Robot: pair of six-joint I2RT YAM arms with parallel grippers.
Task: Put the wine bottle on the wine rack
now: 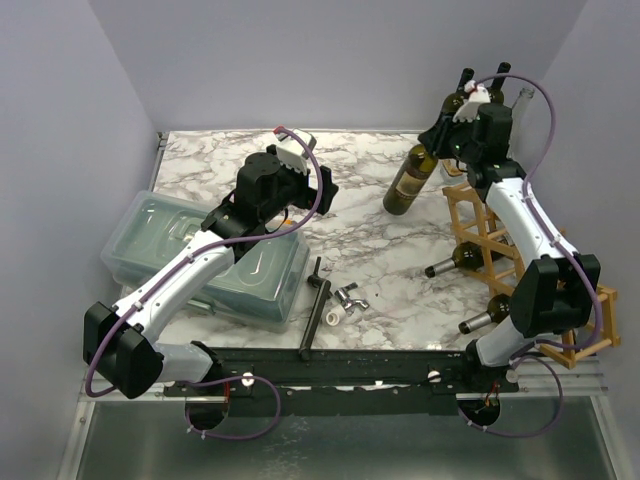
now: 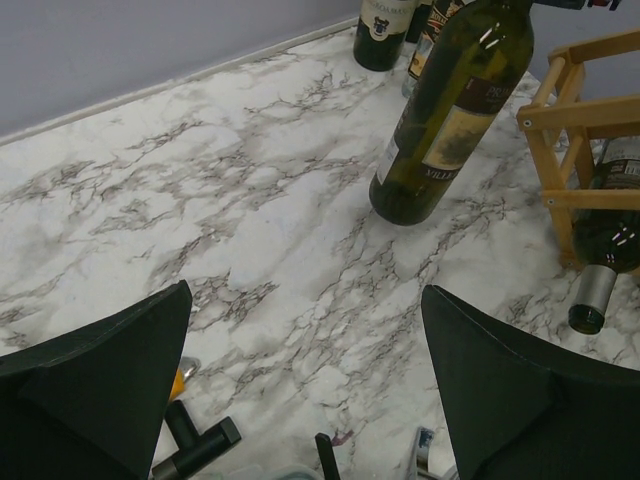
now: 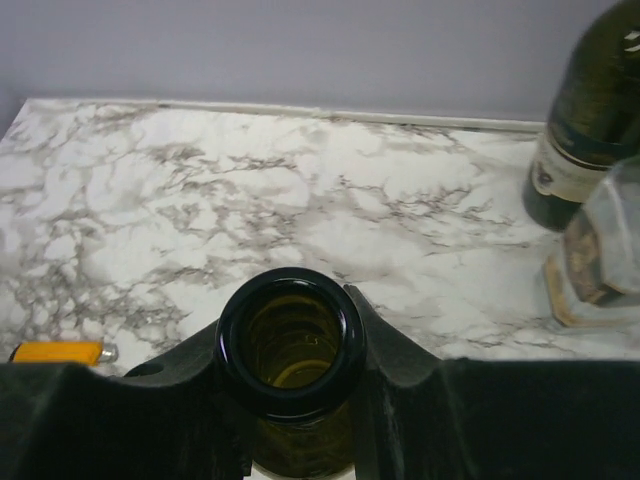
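A dark green wine bottle [image 1: 408,182] with a cream label leans over the marble just left of the wine rack, its base down by the tabletop. My right gripper [image 1: 441,140] is shut on the bottle's neck. The right wrist view looks straight down into the bottle's open mouth [image 3: 291,335] between the two black fingers [image 3: 395,345]. The wine rack [image 1: 478,222], a light wooden frame, stands at the right with two bottles lying in it. My left gripper [image 1: 322,188] hangs open over the table's middle left. In its own view the tilted wine bottle [image 2: 450,110] and the rack [image 2: 585,110] lie ahead.
A clear plastic lidded bin [image 1: 160,240] sits under the left arm. Upright bottles [image 1: 470,95] stand at the back right corner. Racked bottles [image 1: 465,258] poke their necks out leftward. A metal tap, a black T-handled bar and a white roll lie near the front centre, and an orange lighter [image 3: 60,351] lies on the marble.
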